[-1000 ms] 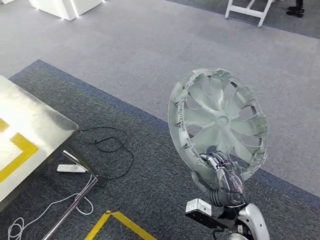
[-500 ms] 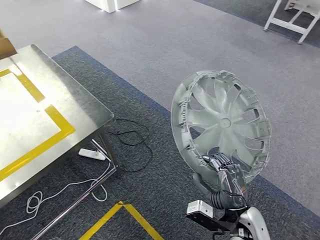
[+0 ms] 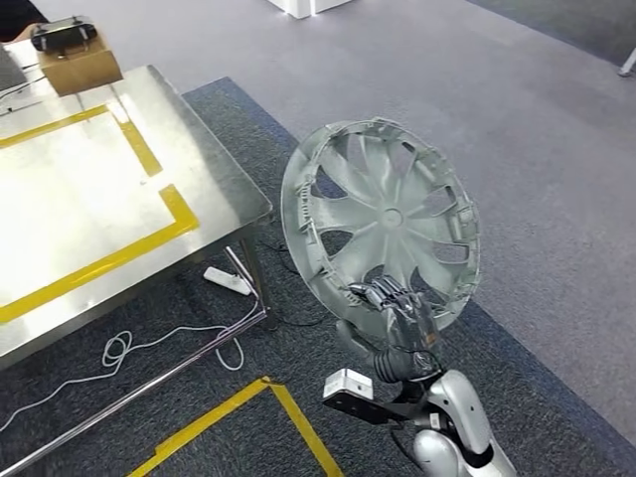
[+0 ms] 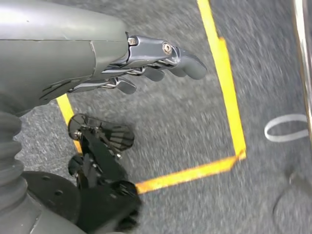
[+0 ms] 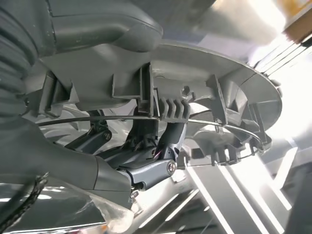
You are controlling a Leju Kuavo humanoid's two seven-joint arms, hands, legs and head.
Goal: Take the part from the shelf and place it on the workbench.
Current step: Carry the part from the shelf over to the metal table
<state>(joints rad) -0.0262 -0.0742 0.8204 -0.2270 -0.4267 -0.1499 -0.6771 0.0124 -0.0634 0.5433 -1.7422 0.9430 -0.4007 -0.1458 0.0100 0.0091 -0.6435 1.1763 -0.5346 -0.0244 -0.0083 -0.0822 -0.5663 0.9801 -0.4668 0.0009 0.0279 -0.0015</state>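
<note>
— What's the part (image 3: pixel 381 217) above the right hand (image 3: pixel 397 328) made of?

— It looks like grey plastic, matt with a faint sheen; its back is rough with moulded ribs and clips, and a thin metal wire runs along the rim.

— And the hand itself?

— Dark glossy metal fingers (image 5: pixel 154 170), a matt grey ribbed cover, silvery smooth shell on the arm. The left hand (image 4: pixel 147 63) has the same polished fingers.

— The desk (image 3: pixel 218 189) off to that hand's left?

— Brushed steel — bright and reflective, with smooth yellow tape on it. A brown cardboard box (image 3: pixel 79 62) sits at its far end.

— The floor (image 3: pixel 525 149)?

— Rough grey carpet, matt.
</note>
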